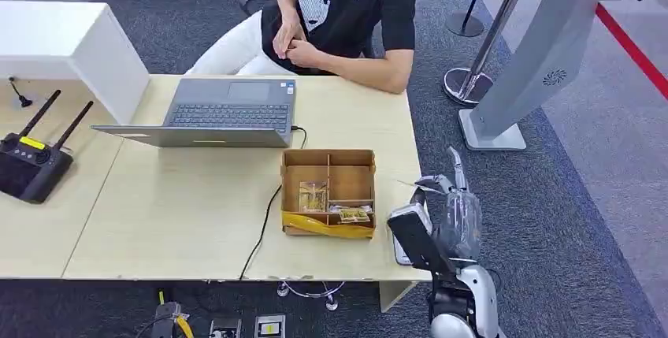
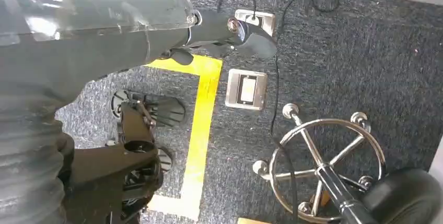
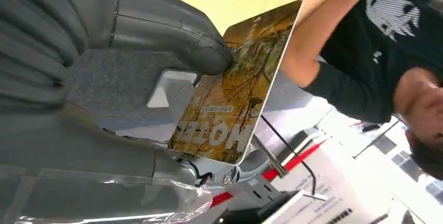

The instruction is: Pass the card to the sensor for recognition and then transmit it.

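My right hand (image 1: 450, 206) is raised just off the table's front right corner. It pinches a card (image 3: 235, 85) with an autumn-tree picture between thumb (image 3: 172, 31) and fingers. In the head view the card (image 1: 413, 185) appears edge-on as a thin pale line, pointing toward the cardboard box (image 1: 293, 196). A small white device (image 1: 399, 254) lies at the table's front right edge, partly hidden by my wrist. My left hand (image 2: 224, 31) hangs over the floor, its dark fingers extended and holding nothing.
The compartment box holds small packets (image 1: 313, 195). A laptop (image 1: 228, 113) stands behind it, its cable running to the front edge. A person (image 1: 346, 15) sits at the far side. A grey kiosk (image 1: 536, 62) stands on the right, and an antenna device (image 1: 31, 161) on the left.
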Controlling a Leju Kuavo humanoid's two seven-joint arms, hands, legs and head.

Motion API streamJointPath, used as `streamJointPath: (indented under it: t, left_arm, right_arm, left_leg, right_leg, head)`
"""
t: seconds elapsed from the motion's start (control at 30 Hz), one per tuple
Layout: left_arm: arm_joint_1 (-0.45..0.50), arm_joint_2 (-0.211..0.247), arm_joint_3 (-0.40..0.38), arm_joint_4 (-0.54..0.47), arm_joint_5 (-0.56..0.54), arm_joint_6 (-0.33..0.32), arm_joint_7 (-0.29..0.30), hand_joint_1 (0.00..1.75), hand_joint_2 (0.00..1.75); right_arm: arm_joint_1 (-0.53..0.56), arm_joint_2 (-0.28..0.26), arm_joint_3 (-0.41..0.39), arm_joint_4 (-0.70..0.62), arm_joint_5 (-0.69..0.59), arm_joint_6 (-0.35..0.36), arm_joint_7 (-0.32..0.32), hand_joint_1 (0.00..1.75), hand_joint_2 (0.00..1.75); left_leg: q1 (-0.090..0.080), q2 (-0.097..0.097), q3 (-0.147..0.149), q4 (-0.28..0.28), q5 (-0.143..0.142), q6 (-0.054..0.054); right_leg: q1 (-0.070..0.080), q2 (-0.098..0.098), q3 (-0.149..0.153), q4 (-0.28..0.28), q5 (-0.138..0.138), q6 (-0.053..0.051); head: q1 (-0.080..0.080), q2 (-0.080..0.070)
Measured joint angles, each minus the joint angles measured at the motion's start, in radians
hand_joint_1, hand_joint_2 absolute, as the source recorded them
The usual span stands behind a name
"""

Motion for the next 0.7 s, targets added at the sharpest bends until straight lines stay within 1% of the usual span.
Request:
streamJointPath:
  t: [0.13,0.3,0.53,0.7]
  left_arm:
    - [0.011,0.004,0.0,-0.011,0.008,0.007,0.0,0.0,1.75]
    - [0.02,0.01,0.0,-0.026,0.013,0.016,0.0,0.0,1.75]
    - [0.026,0.015,0.0,-0.034,0.027,0.026,-0.005,0.0,1.75]
    - [0.039,0.019,0.0,-0.039,0.041,0.029,-0.019,0.0,1.75]
  right_arm:
    - [0.0,0.006,0.0,0.044,-0.022,-0.023,-0.003,1.75,1.75]
    - [0.001,0.007,-0.002,0.085,-0.069,-0.077,-0.008,1.75,1.75]
    - [0.024,0.005,-0.021,0.113,-0.113,-0.136,-0.007,1.75,1.75]
    - [0.041,-0.002,-0.043,0.127,-0.119,-0.145,-0.008,1.75,1.75]
  left_leg:
    - [0.0,0.0,0.0,0.0,0.0,0.0]
    - [0.0,0.0,0.0,0.0,0.0,0.0]
    - [0.0,0.0,0.0,0.0,0.0,0.0]
    - [0.0,0.001,0.0,0.0,0.0,0.0]
  right_leg:
    - [0.0,0.0,0.0,0.0,0.0,0.0]
    - [0.0,0.0,-0.001,0.0,0.0,0.0]
    - [0.0,0.0,-0.001,0.0,0.0,0.0]
    - [0.0,0.0,-0.001,0.0,0.0,0.0]
  head:
    - [0.0,0.0]
    - [0.0,0.0]
    - [0.0,0.0]
    - [0.0,0.0]
